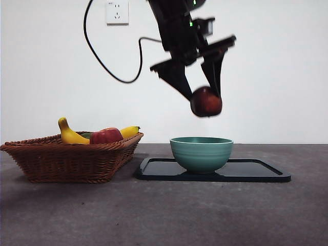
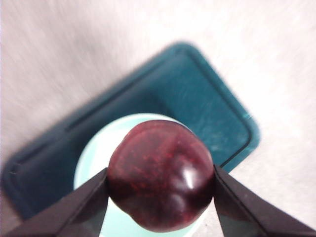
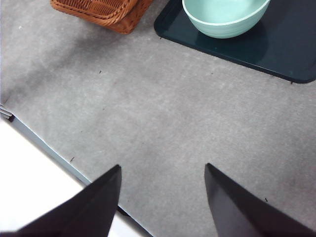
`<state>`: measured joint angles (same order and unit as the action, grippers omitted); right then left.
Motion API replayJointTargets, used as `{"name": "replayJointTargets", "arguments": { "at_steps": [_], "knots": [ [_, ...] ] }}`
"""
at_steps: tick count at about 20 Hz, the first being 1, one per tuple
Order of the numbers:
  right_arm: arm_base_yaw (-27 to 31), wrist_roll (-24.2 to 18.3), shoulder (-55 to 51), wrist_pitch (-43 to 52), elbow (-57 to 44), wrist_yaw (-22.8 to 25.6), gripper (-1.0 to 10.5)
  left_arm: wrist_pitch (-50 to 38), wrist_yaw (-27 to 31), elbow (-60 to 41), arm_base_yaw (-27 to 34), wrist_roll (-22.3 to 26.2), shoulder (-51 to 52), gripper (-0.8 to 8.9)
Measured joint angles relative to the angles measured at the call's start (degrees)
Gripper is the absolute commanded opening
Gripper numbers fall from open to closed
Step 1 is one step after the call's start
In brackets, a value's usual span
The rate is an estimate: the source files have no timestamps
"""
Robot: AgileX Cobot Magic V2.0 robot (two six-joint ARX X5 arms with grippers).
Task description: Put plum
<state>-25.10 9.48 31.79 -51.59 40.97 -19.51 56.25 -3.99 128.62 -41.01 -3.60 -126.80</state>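
Note:
My left gripper (image 1: 206, 100) is shut on the plum (image 1: 206, 101), a glossy dark maroon fruit, and holds it in the air above the teal bowl (image 1: 201, 152). In the left wrist view the plum (image 2: 160, 181) sits between the two black jaws, right over the bowl (image 2: 94, 158) and the dark tray (image 2: 197, 98). My right gripper (image 3: 162, 173) is open and empty, low over the grey table, apart from the bowl (image 3: 224, 17).
The bowl stands on a dark tray (image 1: 256, 171). A wicker basket (image 1: 72, 156) to the left holds a banana (image 1: 69, 134) and a red apple (image 1: 106, 136). A black cable (image 1: 102, 61) hangs in a loop by my arm.

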Motion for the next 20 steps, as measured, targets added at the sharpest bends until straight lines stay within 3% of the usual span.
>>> {"name": "replayJointTargets", "arguments": {
  "at_steps": [5, 9, 20],
  "knots": [
    [0.0, 0.0, 0.0, 0.0, 0.0, 0.0, 2.7, 6.2, 0.3, 0.3, 2.7, 0.1, 9.2, 2.47],
    [0.0, 0.0, 0.0, 1.0, 0.0, 0.0, 2.7, 14.6, 4.9, 0.7, 5.7, 1.4, 17.7, 2.47],
    [0.0, -0.6, 0.0, 1.1, 0.0, 0.0, 2.7, 22.7, 5.2, -0.7, 13.1, 1.4, 34.6, 2.47]
  ]
}}
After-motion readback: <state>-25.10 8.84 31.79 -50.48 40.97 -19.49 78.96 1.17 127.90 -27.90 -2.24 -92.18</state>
